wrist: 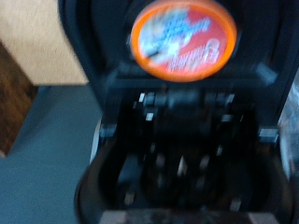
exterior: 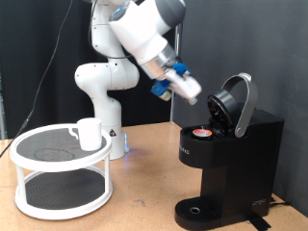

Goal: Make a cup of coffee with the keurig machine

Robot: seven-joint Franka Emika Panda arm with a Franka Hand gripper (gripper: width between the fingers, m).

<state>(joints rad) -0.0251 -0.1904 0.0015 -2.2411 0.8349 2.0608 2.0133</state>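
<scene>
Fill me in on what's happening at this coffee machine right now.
The robot's gripper hangs just above the keurig machine, holding nothing that shows. The machine's lid is tilted open, and a pod with a red-marked top sits in the holder. The cup is not under the spout; it stands on the top tier of the white mesh stand, at the exterior view's left.

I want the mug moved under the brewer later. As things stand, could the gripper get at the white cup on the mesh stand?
Probably yes. The cup stands uncovered on the stand's top tier with open space above; the gripper is over by the keurig machine.
</scene>
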